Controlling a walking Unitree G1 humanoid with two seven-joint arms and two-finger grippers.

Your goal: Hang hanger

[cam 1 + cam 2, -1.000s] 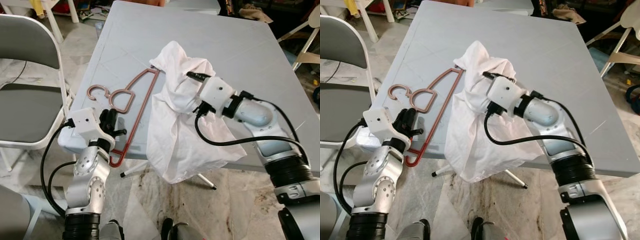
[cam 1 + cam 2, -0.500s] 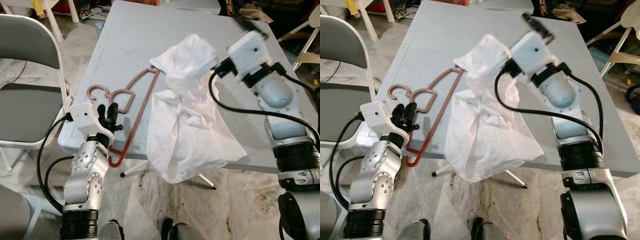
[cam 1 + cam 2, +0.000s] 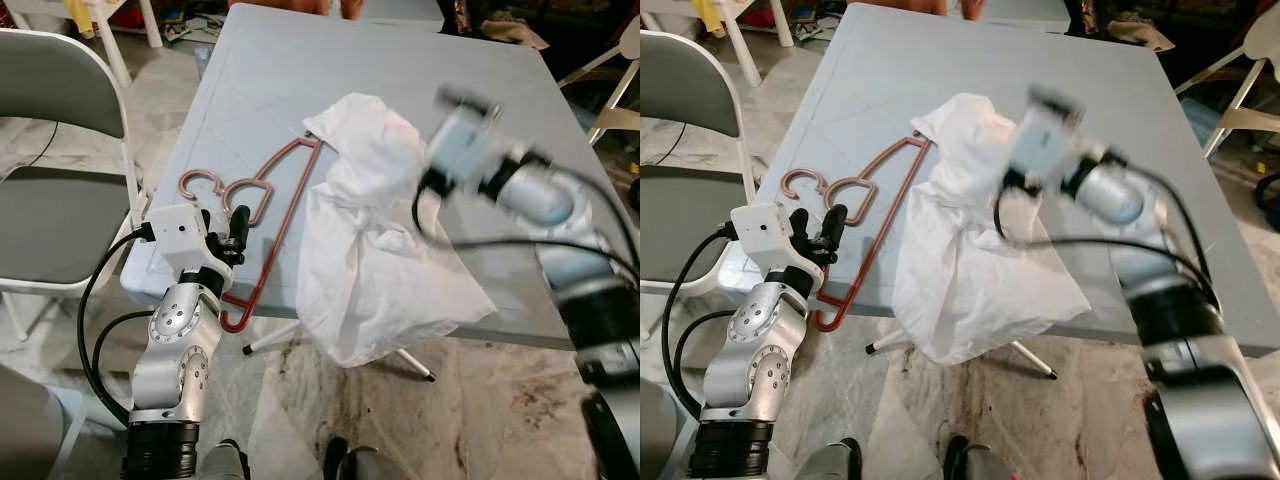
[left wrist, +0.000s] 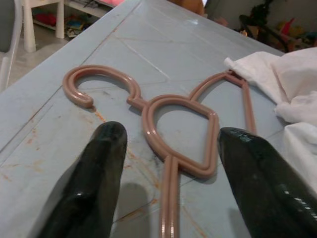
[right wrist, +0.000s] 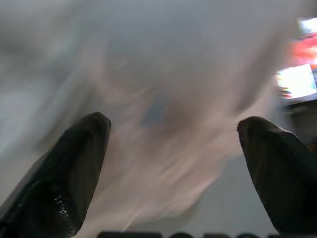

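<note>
A pinkish-brown plastic hanger [image 3: 272,195] lies flat on the grey table [image 3: 300,80], its hook [image 4: 94,82] toward the left and its lower end past the front edge. A crumpled white cloth [image 3: 380,230] lies beside the hanger's right side and drapes over the table's front edge. My left gripper [image 4: 172,135] is open just short of the hanger's neck loop, one finger on each side of the stem, not touching it. My right arm [image 3: 530,190] is blurred above the cloth. The right gripper [image 5: 173,124] is open, with blurred white cloth ahead of it.
A grey folding chair [image 3: 60,150] stands close to the table's left side. Another chair [image 3: 610,90] stands at the far right. Part of a person [image 3: 340,8] shows at the table's far edge. Table legs [image 3: 270,340] cross under the front edge.
My right gripper let go of the cloth, swung up, and is now coming back down over it in a blur. The cloth's top settled back. My left gripper stayed near the hanger.
</note>
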